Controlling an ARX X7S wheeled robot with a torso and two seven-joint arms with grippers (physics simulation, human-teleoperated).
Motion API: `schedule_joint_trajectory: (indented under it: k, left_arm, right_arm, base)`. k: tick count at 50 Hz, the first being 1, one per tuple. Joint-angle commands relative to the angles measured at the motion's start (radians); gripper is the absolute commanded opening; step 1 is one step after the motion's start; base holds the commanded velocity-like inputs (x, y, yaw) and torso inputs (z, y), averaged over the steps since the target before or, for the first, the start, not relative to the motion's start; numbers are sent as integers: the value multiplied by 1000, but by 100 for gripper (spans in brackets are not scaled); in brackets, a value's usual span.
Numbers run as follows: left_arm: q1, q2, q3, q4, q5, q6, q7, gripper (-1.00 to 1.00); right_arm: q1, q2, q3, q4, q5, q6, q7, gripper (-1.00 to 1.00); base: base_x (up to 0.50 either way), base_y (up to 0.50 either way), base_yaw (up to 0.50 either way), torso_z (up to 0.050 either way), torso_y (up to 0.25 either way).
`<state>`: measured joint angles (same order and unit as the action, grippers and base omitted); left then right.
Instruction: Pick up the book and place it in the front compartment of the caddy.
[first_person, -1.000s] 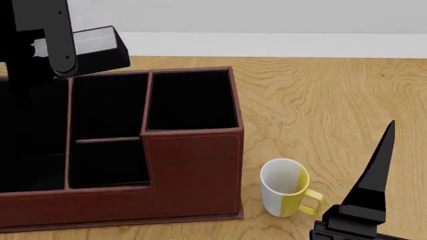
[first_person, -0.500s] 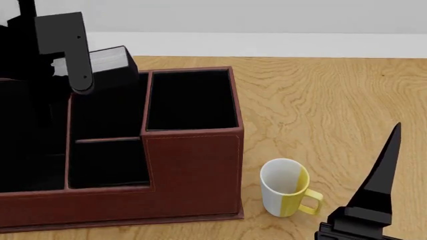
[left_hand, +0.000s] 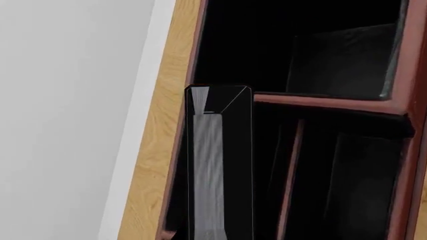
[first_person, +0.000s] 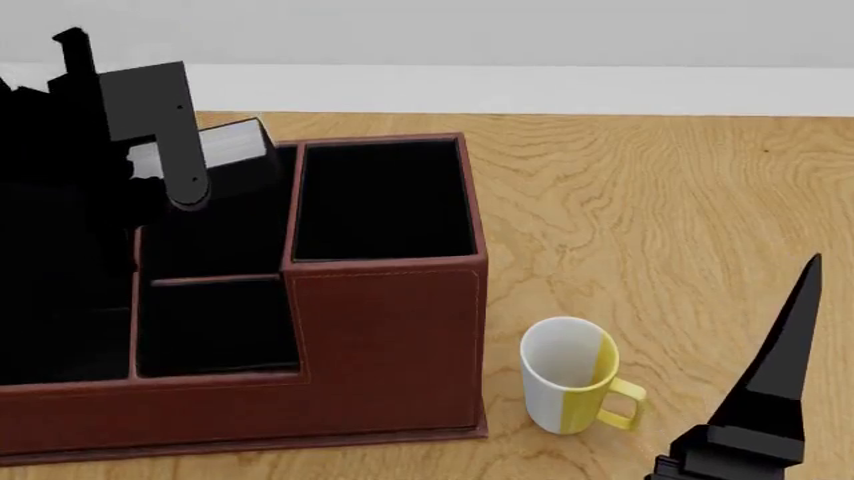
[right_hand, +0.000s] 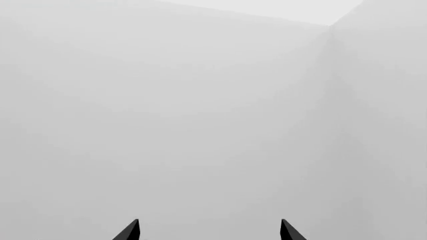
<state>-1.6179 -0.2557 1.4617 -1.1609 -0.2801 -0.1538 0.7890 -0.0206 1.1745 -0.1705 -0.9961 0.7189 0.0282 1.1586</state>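
The slab-shaped black hardcover book with white page edges hangs over the stitched dark red leather-look caddy. The left gripper clamps it; the right gripper is spread wide.

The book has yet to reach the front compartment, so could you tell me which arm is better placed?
Left: its tool holds the book over the caddy; the right tool faces a blank wall.
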Motion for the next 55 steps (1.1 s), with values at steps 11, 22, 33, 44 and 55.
schedule_joint_trajectory:
  k: [11,22,33,44,55]
  left_arm:
    - [68,70,-126,-147,54,57,-64,-100]
    - [107,81,-231,-147,126,40,-78,-100]
    - [129,89,-310,-148,203,36,-88,100]
    - [115,90,-351,-147,247,41,-106,100]
    - [104,93,-369,-147,265,37,-104,100]
  right_arm:
    - [-17,9,3,4,-4,-15,3,100]
    - [-1,6,-7,6,-3,-8,8,100]
    - [60,-21,-45,4,-1,35,7,100]
    - [5,9,-16,2,-7,-11,8,100]
    - [28,3,-23,-1,-3,-3,8,100]
  base:
    - [0,0,0,0,1]
    - [0,0,0,1,1]
    - [0,0,0,0,1]
    - [0,0,0,0,0]
    - [0,0,0,0,0]
